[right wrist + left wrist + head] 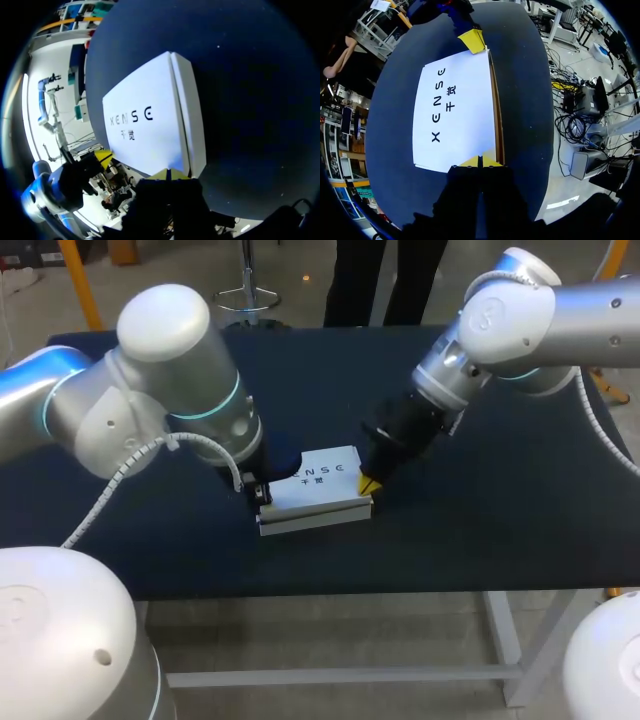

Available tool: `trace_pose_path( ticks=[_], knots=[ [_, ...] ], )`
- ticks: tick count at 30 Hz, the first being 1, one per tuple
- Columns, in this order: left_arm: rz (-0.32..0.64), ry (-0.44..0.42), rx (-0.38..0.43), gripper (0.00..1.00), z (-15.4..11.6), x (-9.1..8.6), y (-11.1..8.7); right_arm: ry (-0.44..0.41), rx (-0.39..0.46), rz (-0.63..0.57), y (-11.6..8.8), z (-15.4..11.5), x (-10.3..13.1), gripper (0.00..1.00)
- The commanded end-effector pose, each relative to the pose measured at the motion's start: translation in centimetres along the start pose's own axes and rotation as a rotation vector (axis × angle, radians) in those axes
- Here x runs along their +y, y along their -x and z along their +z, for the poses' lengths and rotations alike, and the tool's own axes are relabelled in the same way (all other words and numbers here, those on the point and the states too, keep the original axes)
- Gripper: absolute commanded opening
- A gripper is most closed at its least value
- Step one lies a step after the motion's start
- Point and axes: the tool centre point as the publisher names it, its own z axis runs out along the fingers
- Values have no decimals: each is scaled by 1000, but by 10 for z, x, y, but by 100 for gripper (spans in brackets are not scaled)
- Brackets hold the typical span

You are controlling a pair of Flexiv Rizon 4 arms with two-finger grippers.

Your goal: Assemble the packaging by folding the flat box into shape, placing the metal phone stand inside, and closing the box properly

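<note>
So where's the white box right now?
In the head view the box lies central on the table, between the left end effector and the right end effector.

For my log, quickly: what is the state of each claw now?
Left claw: closed, tips at one end of the white box, holding nothing.
Right claw: closed, at the box's other end, likely pinching its edge.

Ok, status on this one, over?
Left gripper shut, tips at one end of the white box. Right gripper shut, tips at the opposite end. Box folded, lid not fully down. Nothing seen in the way.
</note>
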Motion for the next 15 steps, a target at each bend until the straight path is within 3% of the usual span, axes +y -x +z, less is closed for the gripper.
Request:
trace_pose_path(
  ticks=[1,15],
  knots=[
    [0,7,2,0,9,-2,0,-12,1,4,5,3,5,0],
    [0,9,34,0,23,0,-3,-48,3,36,19,19,13,0]
  ],
)
